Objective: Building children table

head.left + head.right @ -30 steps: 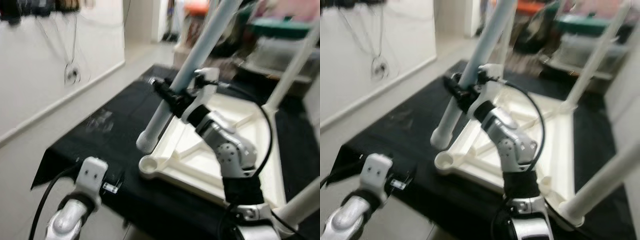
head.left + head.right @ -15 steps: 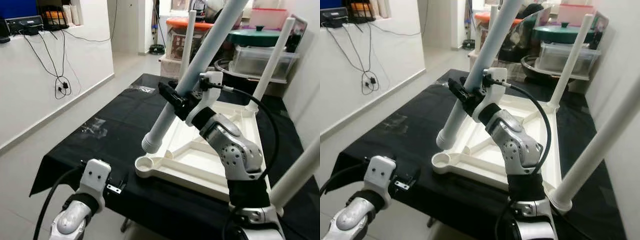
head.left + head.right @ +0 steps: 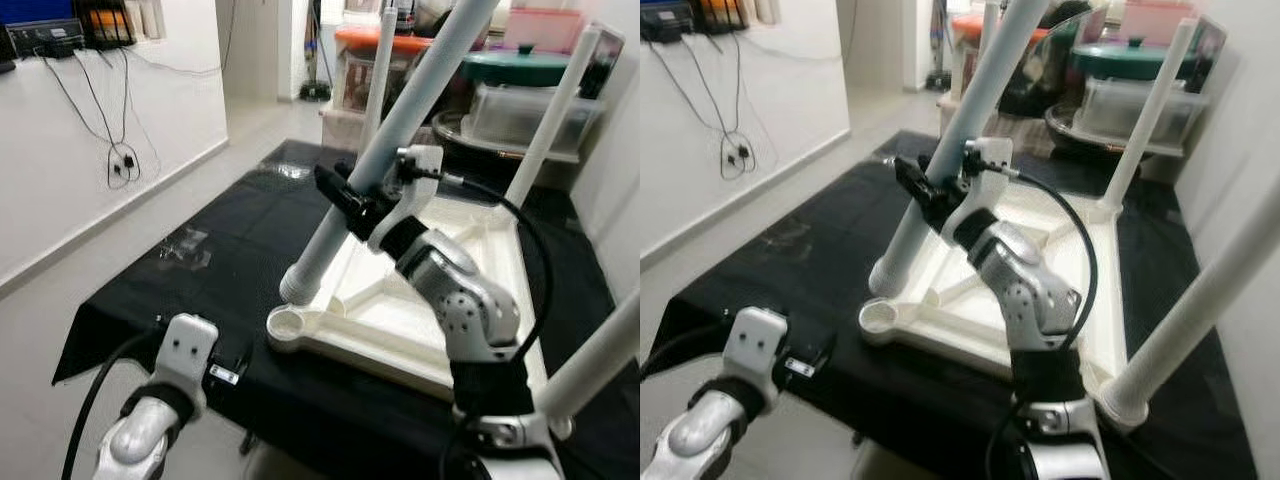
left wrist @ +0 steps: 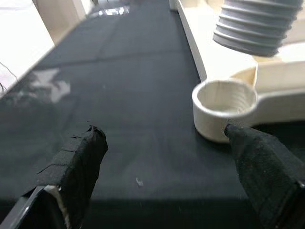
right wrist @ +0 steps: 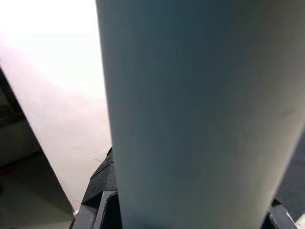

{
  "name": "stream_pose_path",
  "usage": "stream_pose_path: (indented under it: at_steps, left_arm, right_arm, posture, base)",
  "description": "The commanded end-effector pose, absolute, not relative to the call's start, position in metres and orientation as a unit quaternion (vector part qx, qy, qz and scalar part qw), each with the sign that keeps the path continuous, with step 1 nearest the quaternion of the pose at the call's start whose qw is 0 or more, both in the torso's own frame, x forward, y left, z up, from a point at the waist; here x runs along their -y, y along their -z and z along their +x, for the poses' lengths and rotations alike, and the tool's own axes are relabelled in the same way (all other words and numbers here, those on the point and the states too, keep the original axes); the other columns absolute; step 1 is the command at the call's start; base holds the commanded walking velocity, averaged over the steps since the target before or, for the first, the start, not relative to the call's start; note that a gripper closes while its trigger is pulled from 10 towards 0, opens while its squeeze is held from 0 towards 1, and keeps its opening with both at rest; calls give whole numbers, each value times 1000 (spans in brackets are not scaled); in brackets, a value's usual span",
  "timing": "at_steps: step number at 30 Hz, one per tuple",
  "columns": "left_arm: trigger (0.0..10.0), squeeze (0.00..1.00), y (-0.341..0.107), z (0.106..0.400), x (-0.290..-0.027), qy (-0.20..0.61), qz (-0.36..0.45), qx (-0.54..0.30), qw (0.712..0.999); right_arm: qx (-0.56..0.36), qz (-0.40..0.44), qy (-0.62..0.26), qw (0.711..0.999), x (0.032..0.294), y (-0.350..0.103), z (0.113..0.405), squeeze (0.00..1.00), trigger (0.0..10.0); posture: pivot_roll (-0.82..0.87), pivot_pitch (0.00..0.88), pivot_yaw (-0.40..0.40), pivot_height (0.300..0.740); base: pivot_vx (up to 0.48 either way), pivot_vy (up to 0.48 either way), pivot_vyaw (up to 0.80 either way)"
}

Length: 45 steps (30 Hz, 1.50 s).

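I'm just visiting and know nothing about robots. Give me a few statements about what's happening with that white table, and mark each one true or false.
1. The right gripper is clamped on a loose white leg. True.
2. That leg is already screwed into the corner socket. False: its threaded end hangs above the socket, apart from it.
3. The tabletop lies upside down on a black cloth. True.
4. The left gripper holds a screwdriver. False: its fingers are open and hold nothing.
5. No legs are fitted yet. False: other legs already stand up from the corners.
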<state>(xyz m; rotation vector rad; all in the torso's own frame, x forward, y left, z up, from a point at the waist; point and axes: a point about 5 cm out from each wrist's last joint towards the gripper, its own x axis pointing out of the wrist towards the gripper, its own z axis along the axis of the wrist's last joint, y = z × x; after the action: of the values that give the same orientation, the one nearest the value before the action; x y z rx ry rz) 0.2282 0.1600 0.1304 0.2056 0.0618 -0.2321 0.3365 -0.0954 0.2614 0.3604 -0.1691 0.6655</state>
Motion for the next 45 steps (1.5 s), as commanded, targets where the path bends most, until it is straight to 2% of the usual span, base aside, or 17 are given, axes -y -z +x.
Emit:
stream_pose_path:
  at_steps: [1, 25, 33, 45]
  left_arm:
    - [10000, 0, -128, 229, -161, 115, 102, -39, 987]
    - [10000, 0, -126, 233, -162, 108, 110, -44, 987]
    - [10000, 0, -114, 219, -171, 94, 125, -72, 985]
    - [10000, 0, -115, 222, -168, 93, 118, -69, 986]
  right_arm:
    - [96, 181, -325, 923, 96, -267, 336, 0, 0]
    - [93, 190, -322, 923, 95, -262, 335, 0, 0]
    - [98, 174, -330, 923, 86, -261, 335, 0, 0]
    - [96, 174, -332, 922, 83, -260, 335, 0, 0]
  posture:
    - [75, 0, -59, 740]
    - [76, 0, -54, 740]
    - [96, 0, -64, 740]
    - [91, 0, -61, 740]
  base:
    - [0, 0, 0]
    - [0, 0, 0]
    - [0, 0, 0]
    - [-23, 0, 0]
